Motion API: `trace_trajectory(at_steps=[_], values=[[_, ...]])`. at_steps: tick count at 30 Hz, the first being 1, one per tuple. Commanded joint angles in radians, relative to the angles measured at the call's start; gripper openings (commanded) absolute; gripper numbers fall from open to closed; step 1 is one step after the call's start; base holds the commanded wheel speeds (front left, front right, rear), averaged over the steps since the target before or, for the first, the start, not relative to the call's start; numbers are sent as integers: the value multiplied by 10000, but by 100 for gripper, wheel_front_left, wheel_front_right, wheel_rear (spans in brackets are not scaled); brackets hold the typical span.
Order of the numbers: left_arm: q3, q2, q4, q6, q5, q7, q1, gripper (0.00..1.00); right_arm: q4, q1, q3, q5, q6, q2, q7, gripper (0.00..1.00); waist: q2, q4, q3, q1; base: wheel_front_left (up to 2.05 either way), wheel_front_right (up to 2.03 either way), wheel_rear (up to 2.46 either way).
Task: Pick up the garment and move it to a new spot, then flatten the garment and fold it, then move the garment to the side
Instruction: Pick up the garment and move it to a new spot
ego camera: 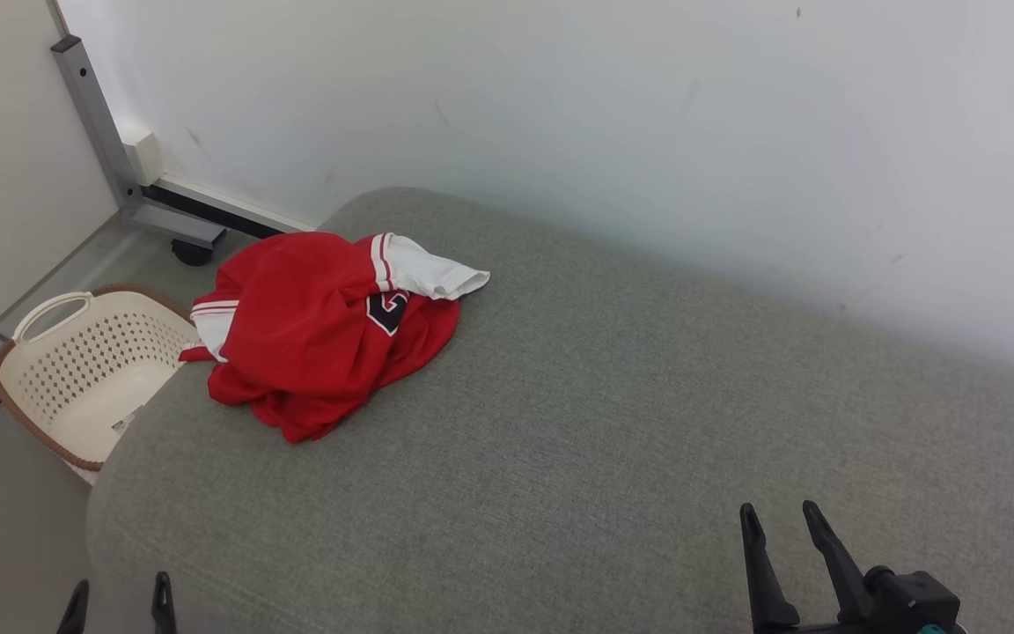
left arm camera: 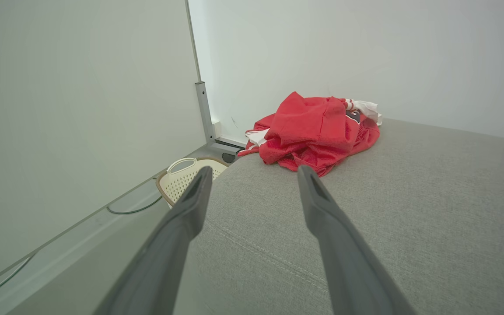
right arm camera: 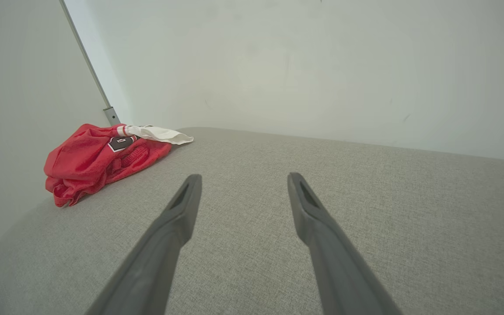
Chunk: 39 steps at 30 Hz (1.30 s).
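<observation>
Item: red garment [ego camera: 313, 335], crumpled heap, far-left corner of grey padded surface [ego camera: 613, 414], close to wall.
Detail: long axis approx. near-left to far-right in head view. White sleeve w/ red stripes sticks out at far-right end, pointing along wall; 2nd white-trimmed cuff at surface's left edge, just beside cream perforated basket [ego camera: 76, 379] on floor. Markings: dark patch w/ white-outlined character, partly folded under, not legible; no brand readable. L gripper [ego camera: 120, 594]: fingers spread wide, nothing between, at near-left edge of surface, well apart from garment. R gripper [ego camera: 778, 511]: spread wide too, empty, over near-right area, pointing toward wall.
</observation>
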State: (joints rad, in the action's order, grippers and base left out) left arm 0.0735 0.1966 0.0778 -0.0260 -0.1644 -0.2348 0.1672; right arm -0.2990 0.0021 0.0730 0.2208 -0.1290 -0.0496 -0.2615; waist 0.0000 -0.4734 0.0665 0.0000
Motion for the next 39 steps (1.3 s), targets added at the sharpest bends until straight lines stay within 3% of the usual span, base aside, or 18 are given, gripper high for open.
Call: trace_trajectory(at_steps=[1,6,12,18,28,39], values=[[34,7,-58,66,-44,18,183,100,10,93,19,33,-35,-12,-31,100,0,33,-15,0,0,0,0],[265,-115,-203,273,-318,-11,-212,100,33,-93,132,4,-35,-11,-29,100,0,334,-163,0,0,0,0],[446,243,-223,40,-747,296,-1512,100,139,-660,555,-173,-35,-14,-31,100,0,1226,-766,0,0,0,0],[502,923,362,-389,-1198,781,-3856,100,449,-1474,763,-383,-35,-15,-29,100,0,2327,-1760,0,0,0,0],[496,2562,2120,-862,-1879,2280,-7287,100,1173,-2360,1112,-183,-35,-14,-29,100,0,4189,-3214,0,0,0,0],[-94,3638,4261,-1002,-2159,3546,-8670,100,1381,-2596,1212,-6,-34,-11,-29,100,0,5059,-3766,0,0,0,0]])
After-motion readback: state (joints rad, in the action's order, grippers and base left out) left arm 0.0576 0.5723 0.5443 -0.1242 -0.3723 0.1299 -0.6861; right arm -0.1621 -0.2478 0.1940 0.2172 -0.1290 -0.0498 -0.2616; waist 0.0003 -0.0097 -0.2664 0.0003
